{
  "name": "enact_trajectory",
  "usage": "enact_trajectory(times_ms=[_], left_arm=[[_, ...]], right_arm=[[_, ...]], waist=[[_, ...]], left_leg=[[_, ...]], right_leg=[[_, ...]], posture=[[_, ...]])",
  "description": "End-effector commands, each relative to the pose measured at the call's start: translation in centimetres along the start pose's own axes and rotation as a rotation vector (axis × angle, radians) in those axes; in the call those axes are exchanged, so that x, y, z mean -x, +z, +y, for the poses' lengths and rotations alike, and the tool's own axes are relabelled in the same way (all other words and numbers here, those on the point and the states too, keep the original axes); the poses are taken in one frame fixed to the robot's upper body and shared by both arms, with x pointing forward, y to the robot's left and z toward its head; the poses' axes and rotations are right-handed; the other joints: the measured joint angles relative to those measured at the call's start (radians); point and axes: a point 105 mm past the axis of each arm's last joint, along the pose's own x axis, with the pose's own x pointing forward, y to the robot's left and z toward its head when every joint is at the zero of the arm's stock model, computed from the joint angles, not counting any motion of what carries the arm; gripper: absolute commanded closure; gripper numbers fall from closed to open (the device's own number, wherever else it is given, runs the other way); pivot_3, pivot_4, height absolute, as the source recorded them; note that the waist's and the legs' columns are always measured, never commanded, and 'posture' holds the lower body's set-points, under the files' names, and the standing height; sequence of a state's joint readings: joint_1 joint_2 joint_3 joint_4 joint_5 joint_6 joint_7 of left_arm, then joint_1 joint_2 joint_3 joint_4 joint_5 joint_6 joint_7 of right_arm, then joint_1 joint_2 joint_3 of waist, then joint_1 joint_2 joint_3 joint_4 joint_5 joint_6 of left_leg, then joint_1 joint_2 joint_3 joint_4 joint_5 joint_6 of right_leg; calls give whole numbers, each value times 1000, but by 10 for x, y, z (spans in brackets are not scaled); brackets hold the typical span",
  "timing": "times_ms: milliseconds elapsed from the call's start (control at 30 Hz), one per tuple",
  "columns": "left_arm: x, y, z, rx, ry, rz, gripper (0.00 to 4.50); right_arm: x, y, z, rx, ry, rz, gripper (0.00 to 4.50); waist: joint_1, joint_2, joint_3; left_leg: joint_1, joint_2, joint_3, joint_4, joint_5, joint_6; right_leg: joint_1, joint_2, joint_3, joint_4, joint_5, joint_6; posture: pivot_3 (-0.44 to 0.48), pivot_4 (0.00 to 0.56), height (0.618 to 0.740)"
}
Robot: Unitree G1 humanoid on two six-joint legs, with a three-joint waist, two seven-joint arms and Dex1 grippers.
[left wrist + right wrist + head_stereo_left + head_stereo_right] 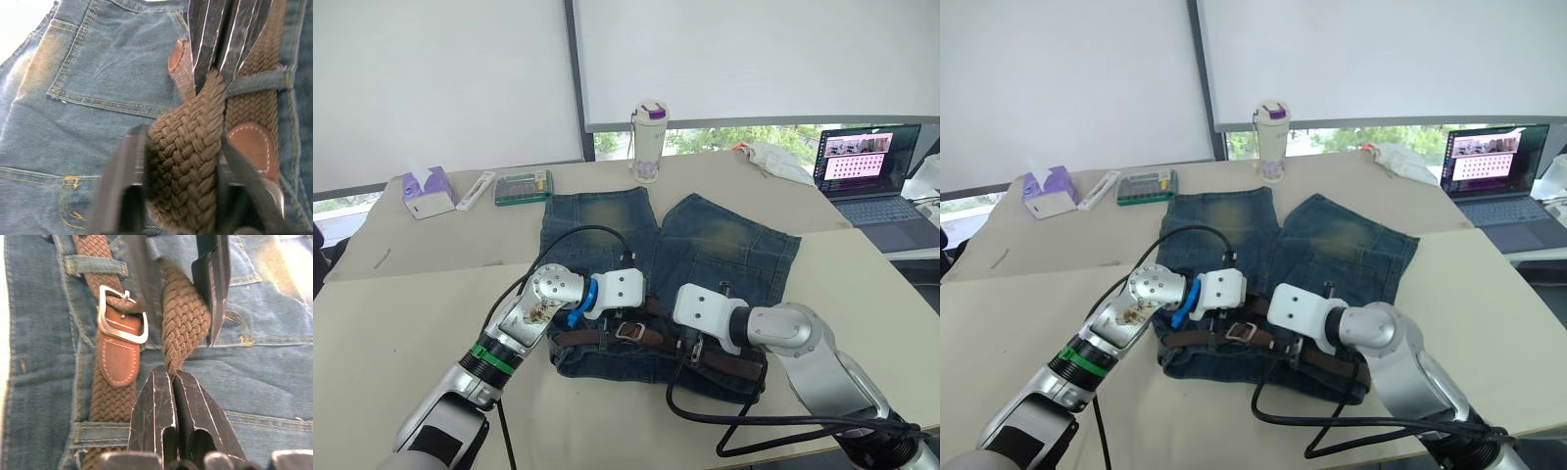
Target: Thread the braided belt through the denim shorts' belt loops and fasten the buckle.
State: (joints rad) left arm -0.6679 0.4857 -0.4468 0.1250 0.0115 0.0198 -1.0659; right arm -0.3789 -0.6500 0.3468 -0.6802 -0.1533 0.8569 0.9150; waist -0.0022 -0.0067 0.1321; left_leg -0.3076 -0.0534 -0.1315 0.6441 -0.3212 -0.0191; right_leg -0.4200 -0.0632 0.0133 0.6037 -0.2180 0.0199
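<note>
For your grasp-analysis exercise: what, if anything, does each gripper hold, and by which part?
Only the right one holds the braided belt by its loose woven end beside the buckle: the left gripper still open around the strap, the right gripper pinching it.

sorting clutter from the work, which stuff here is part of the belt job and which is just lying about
Part of the job:
belt, gripped by the right gripper
buckle
shorts
belt loops
left gripper
right gripper

Just lying about:
bottle
tissue box
laptop
green box
white cloth
</note>
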Motion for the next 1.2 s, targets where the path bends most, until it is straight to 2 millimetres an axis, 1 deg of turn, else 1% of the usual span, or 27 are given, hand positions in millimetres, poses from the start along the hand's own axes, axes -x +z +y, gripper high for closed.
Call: enact_trajectory(times_ms=[33,100,167,200,267,333,500,567,633,767,967,1000,1100,1133,1167,1200], left_arm=[[4,6,10,-32,49,-13,4460],[8,5,15,-12,86,-26,4500],[15,6,19,41,130,-64,4500],[19,6,20,57,145,-77,4500],[25,3,22,76,176,-84,4500],[31,1,21,85,193,-87,4500],[39,-2,19,97,200,-86,4500],[40,-2,18,108,204,-87,4500],[41,-2,17,111,206,-86,4500],[41,-3,14,122,206,-80,4500],[42,-3,13,128,209,-77,4500],[42,-3,13,129,210,-78,4500],[42,-3,13,131,210,-79,4500],[42,-3,13,132,211,-79,4500],[43,-3,13,133,215,-81,4500],[43,-3,14,133,218,-83,4500]], right_arm=[[10,15,-1,-38,-1,-73,3787],[14,11,-2,-59,-16,-62,3219],[18,-6,-17,-87,-140,5,2458],[20,-14,-19,-88,-161,39,2193],[24,-29,-18,-87,-172,91,2193],[27,-40,-20,-102,-196,118,2193],[31,-47,-25,-125,-230,127,2193],[31,-44,-22,-148,-207,99,2193],[30,-35,-18,-184,-174,46,2193],[27,-30,-15,-156,-152,31,2193],[26,-16,-10,-158,-111,-22,2193],[26,-17,-10,-160,-108,-21,2705],[27,-16,-7,-158,-88,-21,3681],[27,-16,-7,-158,-85,-21,4095],[28,-16,-7,-156,-83,-20,4397],[28,-16,-7,-154,-81,-19,4458]], waist=[[0,0,0],[2,0,0],[2,0,0],[3,0,0],[6,0,0],[5,-1,0],[4,-1,0],[4,-1,0],[4,-1,-1],[3,-1,-1],[3,-1,-1],[3,-1,-1],[3,-1,-1],[4,-1,-1],[3,-1,-1],[3,-1,-1]], left_leg=[[0,0,0,0,0,0],[0,0,0,0,0,0],[0,0,0,1,0,1],[0,0,0,1,0,1],[0,0,0,1,0,1],[1,0,1,1,0,1],[1,0,1,1,0,0],[1,0,1,1,0,0],[1,0,1,1,0,0],[1,0,1,1,0,1],[1,0,1,1,0,1],[1,-1,1,1,0,1],[1,-1,2,1,0,1],[1,-1,2,1,0,1],[1,-1,2,1,0,1],[1,-1,2,1,0,1]], right_leg=[[0,0,0,0,0,0],[0,0,0,1,0,0],[0,0,0,2,0,0],[0,0,0,3,0,0],[0,-1,0,4,0,0],[0,-1,0,4,0,0],[0,-1,0,5,0,0],[0,-1,0,5,0,0],[0,-1,0,5,0,0],[0,-1,0,5,0,0],[0,-1,0,6,0,0],[0,-1,0,6,0,0],[0,-1,0,6,0,0],[0,-1,0,6,0,0],[0,-1,0,6,0,0],[0,-1,0,6,0,0]], posture=[[0,150,740],[0,150,740],[0,150,740],[0,150,740],[0,150,740],[0,150,740],[0,150,740],[0,150,740],[0,150,740],[0,150,740],[0,150,740],[0,150,740],[0,150,740],[0,150,740],[0,150,740],[0,150,740]])
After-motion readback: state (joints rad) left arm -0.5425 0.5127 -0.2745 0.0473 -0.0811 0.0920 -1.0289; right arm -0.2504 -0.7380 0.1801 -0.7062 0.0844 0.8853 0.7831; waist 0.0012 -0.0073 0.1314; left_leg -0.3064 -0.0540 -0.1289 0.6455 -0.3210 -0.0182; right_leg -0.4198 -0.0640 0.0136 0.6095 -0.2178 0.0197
